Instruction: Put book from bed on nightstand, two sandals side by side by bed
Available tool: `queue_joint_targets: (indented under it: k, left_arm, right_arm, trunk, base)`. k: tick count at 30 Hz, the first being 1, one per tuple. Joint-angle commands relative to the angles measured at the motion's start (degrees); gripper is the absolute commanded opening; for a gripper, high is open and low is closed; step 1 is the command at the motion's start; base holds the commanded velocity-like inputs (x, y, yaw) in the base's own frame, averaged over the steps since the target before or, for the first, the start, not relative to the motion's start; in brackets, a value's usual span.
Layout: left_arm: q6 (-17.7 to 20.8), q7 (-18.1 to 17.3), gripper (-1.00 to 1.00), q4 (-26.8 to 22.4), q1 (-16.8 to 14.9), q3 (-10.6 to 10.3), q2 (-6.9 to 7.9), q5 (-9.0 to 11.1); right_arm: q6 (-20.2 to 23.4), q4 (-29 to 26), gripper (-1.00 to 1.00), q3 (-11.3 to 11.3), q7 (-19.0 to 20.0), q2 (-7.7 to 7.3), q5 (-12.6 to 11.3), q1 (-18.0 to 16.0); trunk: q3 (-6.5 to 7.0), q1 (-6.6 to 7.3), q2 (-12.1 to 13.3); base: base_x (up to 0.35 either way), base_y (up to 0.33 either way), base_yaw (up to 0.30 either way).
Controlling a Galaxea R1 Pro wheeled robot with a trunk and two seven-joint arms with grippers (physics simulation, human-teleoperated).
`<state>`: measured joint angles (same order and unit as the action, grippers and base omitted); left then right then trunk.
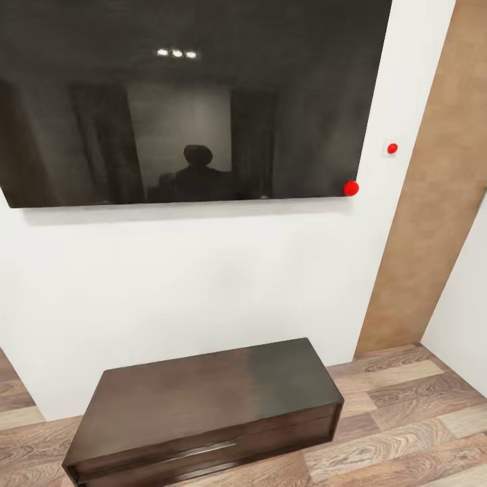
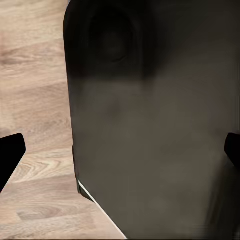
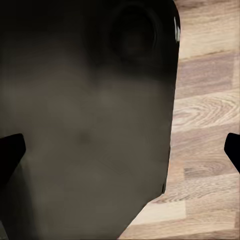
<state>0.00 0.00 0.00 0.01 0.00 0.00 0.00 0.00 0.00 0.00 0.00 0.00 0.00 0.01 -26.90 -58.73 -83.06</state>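
Low at our feet stands a long dark-brown wooden drawer cabinet (image 1: 210,412) on the brown wood-plank floor (image 1: 406,433), against a white wall (image 1: 203,270) carrying a big black glossy screen (image 1: 189,101). Both wrist views look down past spread fingertips: left hand (image 2: 120,155) and right hand (image 3: 120,155) open, empty. No book, bed or sandals in sight, so we judge the sensible move is turning the base away, arms tucked clear of the cabinet.
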Motion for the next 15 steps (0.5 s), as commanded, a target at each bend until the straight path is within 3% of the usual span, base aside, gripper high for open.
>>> queue_joint_targets:
  k: [1, 15]
  left_arm:
    - [0.3, -0.1, 1.00, -0.3, 0.0, 0.3, -0.33, 0.3]
    - [3.6, -0.1, 1.00, -2.7, 0.1, 0.0, -0.77, 0.4]
  right_arm:
    - [0.3, 0.3, 1.00, 0.0, 0.0, -0.15, -0.1, 0.3]
    - [1.2, 0.6, 1.00, -0.2, 0.1, -0.22, -0.1, 1.4]
  trunk:
    - [-0.03, 0.00, 0.0]
    - [-0.03, 0.00, 0.0]
  base:
    - [0.000, 0.000, 0.000]
    - [0.000, 0.000, 0.000]
